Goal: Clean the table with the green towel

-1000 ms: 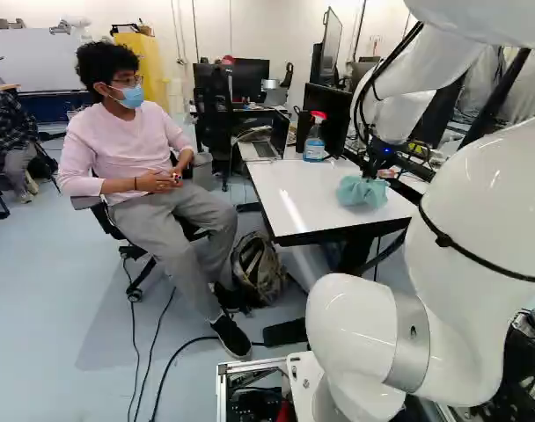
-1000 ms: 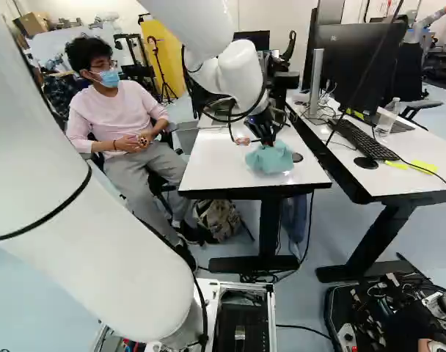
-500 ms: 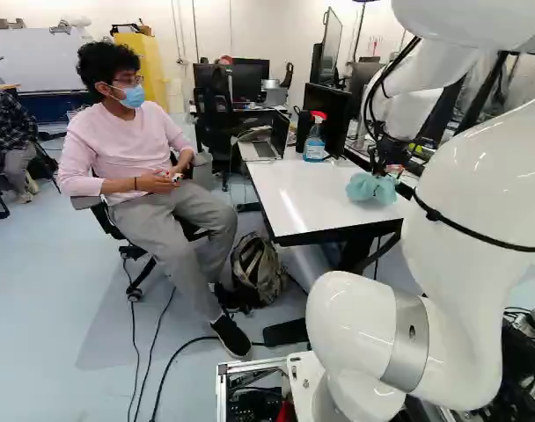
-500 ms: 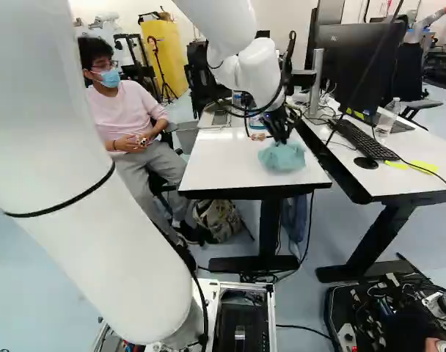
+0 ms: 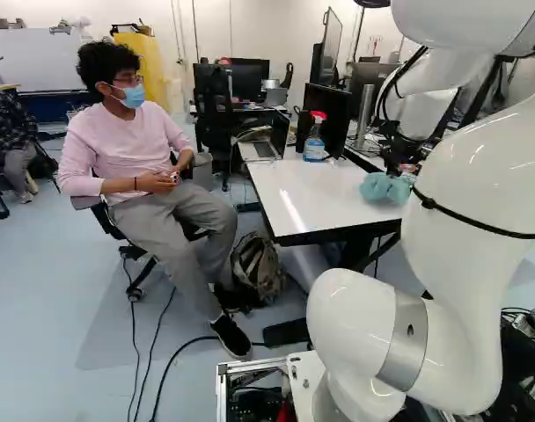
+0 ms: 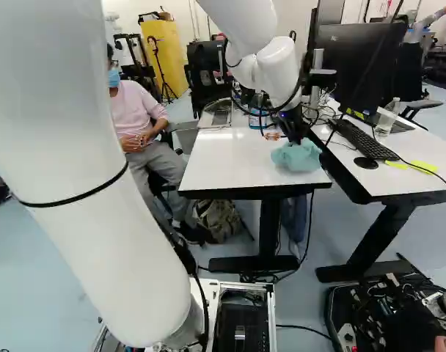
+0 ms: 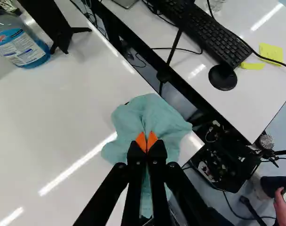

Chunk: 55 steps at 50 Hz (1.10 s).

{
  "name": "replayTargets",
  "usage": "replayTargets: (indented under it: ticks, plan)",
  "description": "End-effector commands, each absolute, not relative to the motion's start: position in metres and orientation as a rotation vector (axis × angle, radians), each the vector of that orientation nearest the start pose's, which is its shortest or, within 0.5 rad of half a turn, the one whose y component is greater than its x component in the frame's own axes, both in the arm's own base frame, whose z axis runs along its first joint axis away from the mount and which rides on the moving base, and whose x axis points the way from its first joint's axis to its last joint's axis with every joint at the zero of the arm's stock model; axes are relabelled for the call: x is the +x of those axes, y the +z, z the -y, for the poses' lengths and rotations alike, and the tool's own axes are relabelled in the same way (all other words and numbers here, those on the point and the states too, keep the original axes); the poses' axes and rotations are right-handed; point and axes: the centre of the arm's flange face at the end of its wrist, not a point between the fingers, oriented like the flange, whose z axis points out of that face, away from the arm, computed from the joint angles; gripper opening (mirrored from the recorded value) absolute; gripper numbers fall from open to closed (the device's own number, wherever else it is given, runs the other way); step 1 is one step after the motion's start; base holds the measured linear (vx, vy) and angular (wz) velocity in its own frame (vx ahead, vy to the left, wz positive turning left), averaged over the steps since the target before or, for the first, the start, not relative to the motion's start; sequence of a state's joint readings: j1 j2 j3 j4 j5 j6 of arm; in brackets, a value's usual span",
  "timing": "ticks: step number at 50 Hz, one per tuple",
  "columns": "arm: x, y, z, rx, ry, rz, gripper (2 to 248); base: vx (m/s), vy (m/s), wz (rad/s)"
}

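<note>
Item: one green towel (image 6: 296,155), bunched cloth. Location: on the white-topped table (image 5: 307,189), by the edge that faces the neighbouring desk (image 6: 428,147), toward the near corner in the right base view. Orientation: no clear front end; a crumpled, lobed heap. In the wrist view its longest run lies in line with the fingers, from ahead of their tips back beneath them, with one lobe spread to each side.

Claw: one gripper (image 6: 295,138), pointing down into the cloth. The wrist view gives its state: the gripper (image 7: 146,141) is drawn together on the towel, a fold pinched between the two orange pads (image 7: 141,141).

Shown by view: the left base view has the red trigger (image 5: 318,115) of the spray bottle (image 7: 20,43); the wrist view has that bottle's label and blue liquid, cut off above. The keyboard (image 6: 364,138) and black mouse (image 6: 366,163) appear in the right base and wrist views, outside the left base view. The camouflage backpack (image 5: 257,268) appears on the floor in both base views only.

Count: towel, one; spray bottle, one; keyboard, one; mouse, one; yellow sticky notes (image 7: 271,52), two, on the desk; backpack, one.
</note>
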State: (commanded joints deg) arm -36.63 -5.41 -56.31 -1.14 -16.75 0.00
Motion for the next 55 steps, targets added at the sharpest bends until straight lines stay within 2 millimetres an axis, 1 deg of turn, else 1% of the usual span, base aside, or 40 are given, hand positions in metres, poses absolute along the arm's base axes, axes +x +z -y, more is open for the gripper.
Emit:
replayTargets:
  ticks: [14, 15, 19, 20, 24, 25, 30, 31, 35, 36, 40, 41, 45, 46, 51, 52, 55]
  plan:
    - [0.4110, 0.5255, 0.3066, -3.051, -0.929, -0.982, 24, 0.000, 0.000, 0.000]
    - [0.4110, 0.5255, 0.3066, -3.051, -0.929, -0.982, 28, 0.000, 0.000, 0.000]
    - [0.4110, 0.5255, 0.3066, -3.051, -0.929, -0.982, 28, 0.000, 0.000, 0.000]
    - [0.4110, 0.5255, 0.3066, -3.051, -0.929, -0.982, 57, 0.000, 0.000, 0.000]
    - [0.4110, 0.5255, 0.3066, -3.051, -0.929, -0.982, 57, 0.000, 0.000, 0.000]
    - [0.4110, 0.5255, 0.3066, -3.051, -0.929, -0.982, 93, 0.000, 0.000, 0.000]
    - [0.4110, 0.5255, 0.3066, -3.051, -0.929, -0.982, 93, 0.000, 0.000, 0.000]
    - [0.4110, 0.5255, 0.3066, -3.051, -0.929, -0.982, 129, 0.000, 0.000, 0.000]
    - [0.4110, 0.5255, 0.3066, -3.051, -0.929, -0.982, 129, 0.000, 0.000, 0.000]
    - [0.4110, 0.5255, 0.3066, -3.051, -0.929, -0.982, 165, 0.000, 0.000, 0.000]
    - [0.4110, 0.5255, 0.3066, -3.051, -0.929, -0.982, 165, 0.000, 0.000, 0.000]
    - [0.4110, 0.5255, 0.3066, -3.051, -0.929, -0.982, 202, 0.000, 0.000, 0.000]
    - [0.4110, 0.5255, 0.3066, -3.051, -0.929, -0.982, 202, 0.000, 0.000, 0.000]
    - [0.4110, 0.5255, 0.3066, -3.051, -0.929, -0.982, 240, 0.000, 0.000, 0.000]
    - [0.4110, 0.5255, 0.3066, -3.051, -0.929, -0.982, 240, 0.000, 0.000, 0.000]
    - [0.4110, 0.5255, 0.3066, -3.051, -0.929, -0.982, 247, 0.000, 0.000, 0.000]
    - [0.4110, 0.5255, 0.3066, -3.051, -0.929, -0.982, 247, 0.000, 0.000, 0.000]
